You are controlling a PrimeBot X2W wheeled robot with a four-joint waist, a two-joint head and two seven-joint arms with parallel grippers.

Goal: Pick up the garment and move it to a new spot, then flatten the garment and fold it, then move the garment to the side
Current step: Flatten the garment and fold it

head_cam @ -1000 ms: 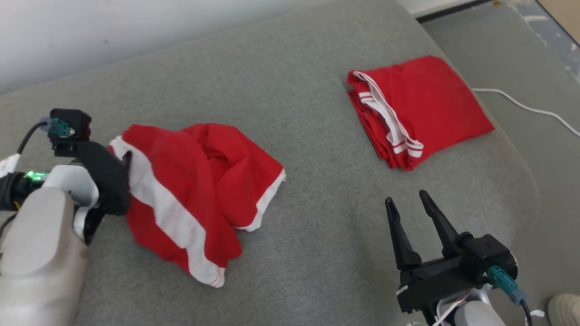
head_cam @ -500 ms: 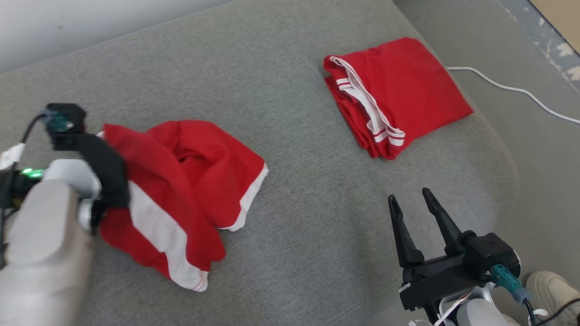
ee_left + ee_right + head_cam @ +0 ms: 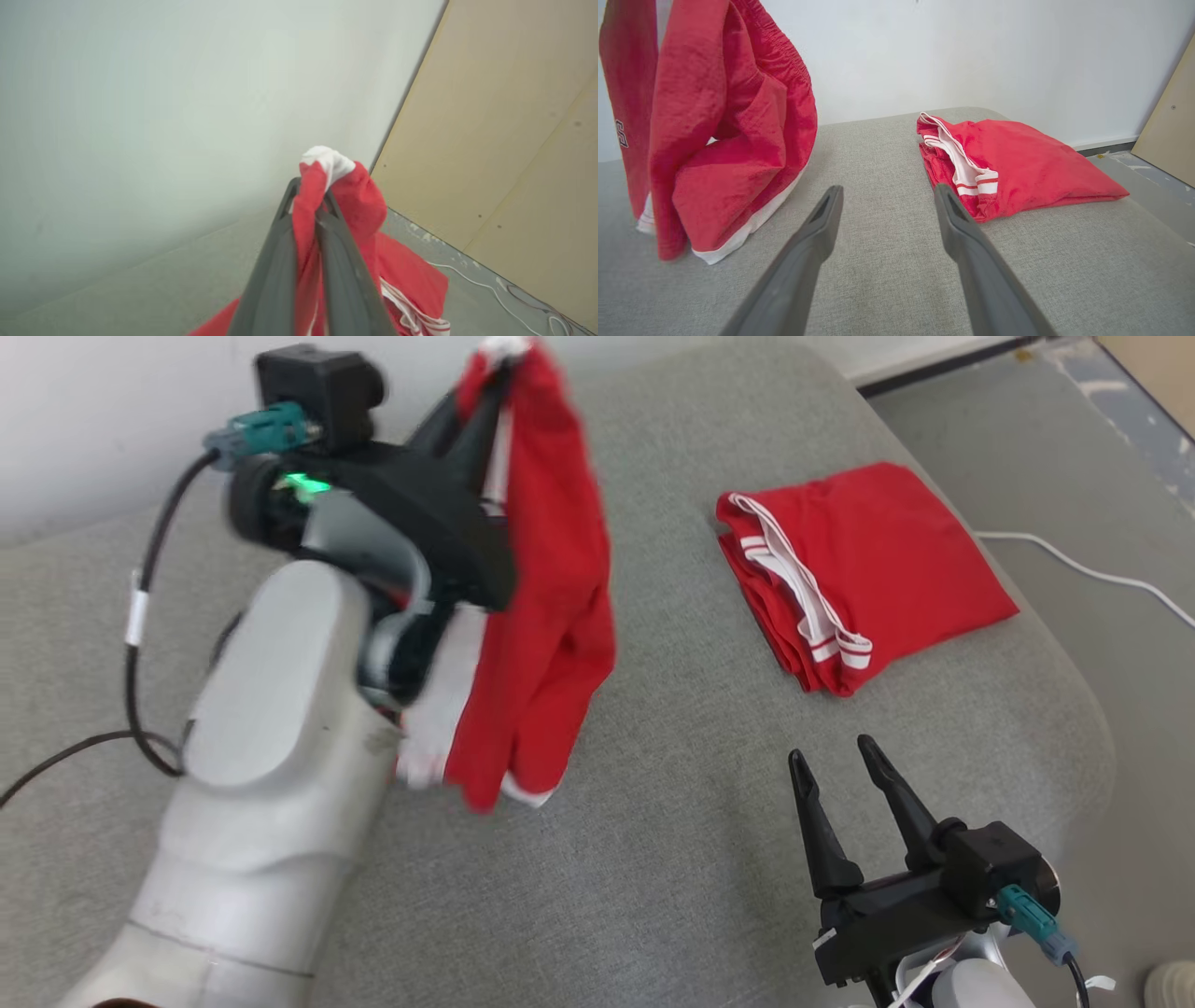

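The garment [image 3: 546, 616] is a red pair of shorts with white bands, and it hangs in the air over the left of the grey cushion. My left gripper [image 3: 499, 373] is raised high and shut on its top edge; a white and red bunch of cloth [image 3: 329, 182] pokes out past the fingertips. In the right wrist view the garment [image 3: 714, 140] dangles at the left with its lower hem near the cushion. My right gripper [image 3: 831, 761] stands open near the front right, with nothing between its fingers [image 3: 822, 219].
A second red garment [image 3: 868, 560], folded, lies at the back right of the grey cushion [image 3: 653, 859]; it also lies ahead of my right gripper [image 3: 1017, 163]. A white cable [image 3: 1092, 565] runs over the floor at the right. A white wall stands behind.
My left gripper has shut on the garment's edge and lifted it from a crumpled heap on the cushion up into the air. The right gripper has stayed open in place.
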